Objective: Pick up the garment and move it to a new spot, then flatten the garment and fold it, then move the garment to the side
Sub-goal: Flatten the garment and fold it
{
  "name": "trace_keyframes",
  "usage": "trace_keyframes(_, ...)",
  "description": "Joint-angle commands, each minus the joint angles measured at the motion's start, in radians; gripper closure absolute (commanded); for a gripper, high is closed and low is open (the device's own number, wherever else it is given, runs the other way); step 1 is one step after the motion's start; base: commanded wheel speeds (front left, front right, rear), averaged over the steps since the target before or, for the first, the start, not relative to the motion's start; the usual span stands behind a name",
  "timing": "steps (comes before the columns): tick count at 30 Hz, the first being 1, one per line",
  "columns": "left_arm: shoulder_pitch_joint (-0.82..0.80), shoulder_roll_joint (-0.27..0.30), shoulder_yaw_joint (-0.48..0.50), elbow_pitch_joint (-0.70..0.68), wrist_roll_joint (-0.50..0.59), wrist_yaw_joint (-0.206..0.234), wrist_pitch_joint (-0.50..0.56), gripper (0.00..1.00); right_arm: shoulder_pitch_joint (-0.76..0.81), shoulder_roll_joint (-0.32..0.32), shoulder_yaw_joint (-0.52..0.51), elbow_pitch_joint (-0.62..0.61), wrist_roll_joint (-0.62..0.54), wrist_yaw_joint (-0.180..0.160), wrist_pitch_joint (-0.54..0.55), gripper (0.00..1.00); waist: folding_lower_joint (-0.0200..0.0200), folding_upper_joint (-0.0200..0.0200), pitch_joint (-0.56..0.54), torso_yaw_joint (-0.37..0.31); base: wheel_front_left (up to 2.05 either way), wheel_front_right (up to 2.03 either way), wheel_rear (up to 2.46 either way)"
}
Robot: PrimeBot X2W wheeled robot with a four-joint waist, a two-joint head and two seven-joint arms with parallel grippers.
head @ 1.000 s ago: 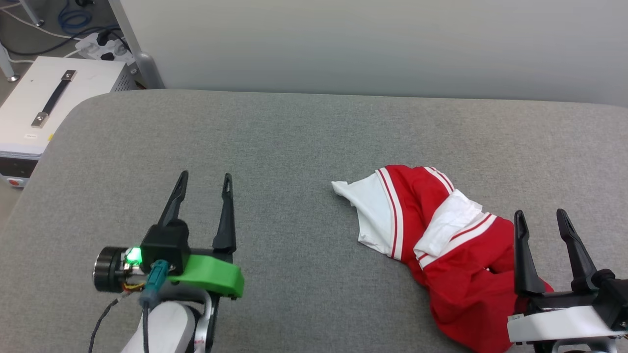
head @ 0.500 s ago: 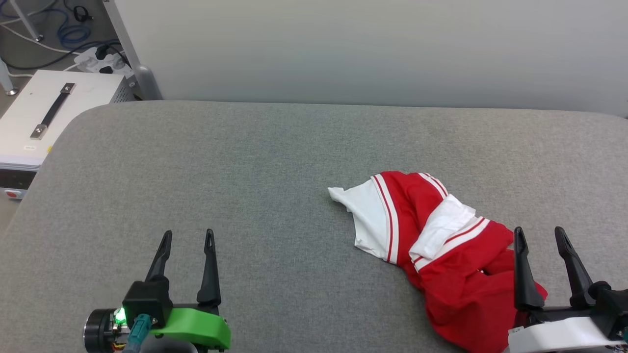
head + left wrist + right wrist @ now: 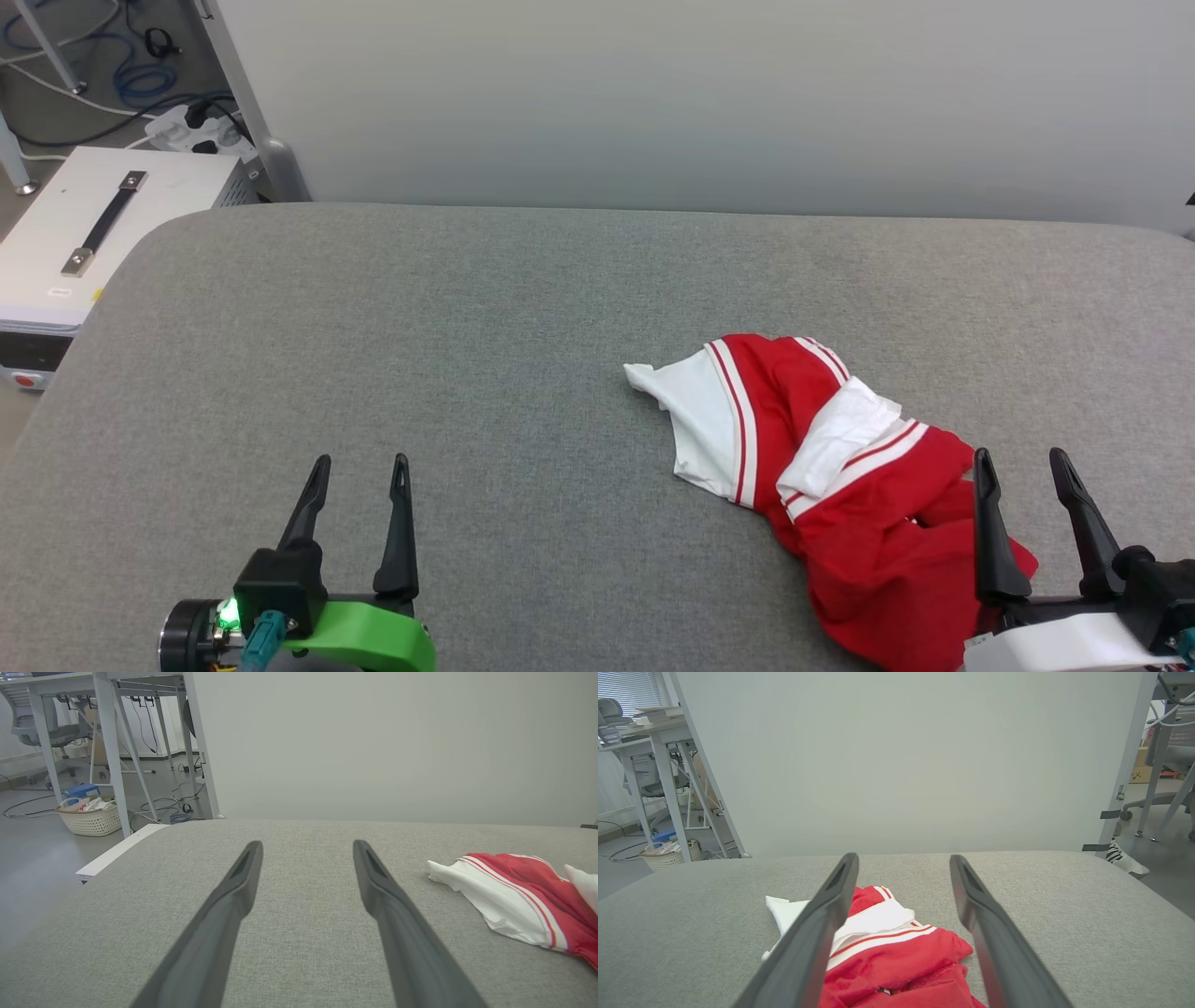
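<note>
The garment (image 3: 840, 485), a red T-shirt with white sleeves and striped trim, lies crumpled on the grey padded table (image 3: 523, 308), right of centre. My right gripper (image 3: 1018, 467) stands open at the lower right, well above the table by the right side of the shirt's near red end, nothing between its fingers. In the right wrist view the garment (image 3: 896, 961) lies under and between the spread fingers (image 3: 822, 914) of the right gripper (image 3: 903, 861). My left gripper (image 3: 359, 467) stands open over bare table at the lower left, well left of the shirt. In the left wrist view the left gripper (image 3: 306, 847) points across the table, the garment (image 3: 518, 896) to its right.
A pale partition wall (image 3: 653, 93) stands right behind the table's far edge. Off the left edge sit a white equipment case (image 3: 84, 224), a power strip and cables on the floor. A desk frame and a wicker basket (image 3: 91, 814) stand further left.
Both grippers have drawn back toward the near edge, the left one much more. The head camera has shifted slightly. The shirt lies as before.
</note>
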Motion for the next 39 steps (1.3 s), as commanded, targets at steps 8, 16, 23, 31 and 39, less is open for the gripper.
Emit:
trace_keyframes(8, 0.015, -0.022, 0.030, 0.014, 0.026, -0.031, -0.006, 0.00, 0.016, 0.000, 0.002, 0.011, 0.006, -0.001, -0.005, 0.00, 0.0000, -0.0001, 0.000, -0.003, 0.00, 0.00, 0.00)
trace_keyframes(16, 0.015, -0.031, 0.045, 0.023, 0.038, -0.042, -0.006, 0.00, 0.015, 0.000, 0.003, 0.013, 0.008, -0.001, -0.005, 0.00, 0.0000, -0.0001, 0.000, -0.003, 0.00, 0.00, 0.00)
trace_keyframes(23, -0.045, -0.028, 0.033, 0.041, 0.073, -0.060, -0.006, 0.00, 0.006, 0.000, 0.000, 0.010, 0.010, -0.001, -0.005, 0.00, 0.0000, -0.0001, 0.016, 0.003, 0.00, 0.00, 0.00)
trace_keyframes(31, -0.309, 0.033, -0.022, 0.075, 0.080, -0.112, -0.006, 0.00, -0.022, 0.000, 0.014, 0.000, 0.005, -0.001, -0.005, 0.00, 0.0000, -0.0001, 0.059, -0.019, 0.00, 0.00, 0.00)
trace_keyframes(39, -0.603, 0.142, -0.209, 0.243, -0.022, -0.131, -0.002, 0.00, -0.062, 0.000, 0.021, -0.005, 0.002, -0.001, -0.005, 0.00, 0.0000, -0.0001, 0.121, -0.070, 0.00, 0.00, 0.00)
